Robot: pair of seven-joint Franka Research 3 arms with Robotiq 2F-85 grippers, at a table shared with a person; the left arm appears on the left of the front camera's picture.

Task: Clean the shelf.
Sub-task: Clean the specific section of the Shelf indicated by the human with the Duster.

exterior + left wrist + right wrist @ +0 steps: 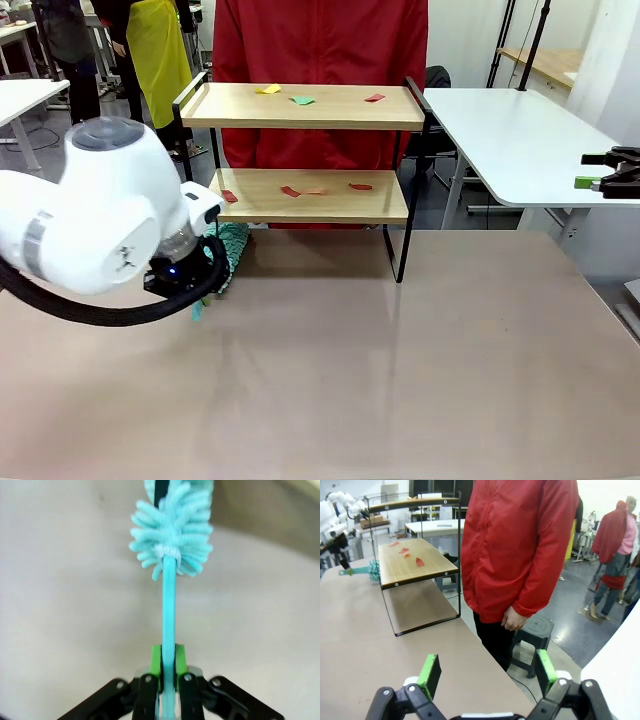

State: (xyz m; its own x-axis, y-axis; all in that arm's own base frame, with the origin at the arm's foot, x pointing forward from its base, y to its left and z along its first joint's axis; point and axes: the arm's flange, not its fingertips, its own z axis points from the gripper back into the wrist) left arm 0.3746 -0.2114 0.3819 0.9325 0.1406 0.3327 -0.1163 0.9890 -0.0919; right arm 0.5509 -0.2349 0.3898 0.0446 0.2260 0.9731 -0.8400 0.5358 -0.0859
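Two-tier shelf [340, 112] of light wood boards on a black frame, set at the far side of the beige desk [400, 350] and strewn with coloured paper scraps [290, 190]. A turquoise chenille duster [172, 535] is clenched by the left tool [168, 660]; the right tool [485, 672] is released. Level strokes toward a board's open near edge are advised.

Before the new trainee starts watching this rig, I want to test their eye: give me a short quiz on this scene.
1. True or false: the left arm's jaws are shut on the handle of the teal duster.
2. Which board of the shelf carries the yellow scrap? A top, B bottom, C neither.
3. How do the right arm's jaws stand?
Key: 1 true; 2 A; 3 open, holding nothing.
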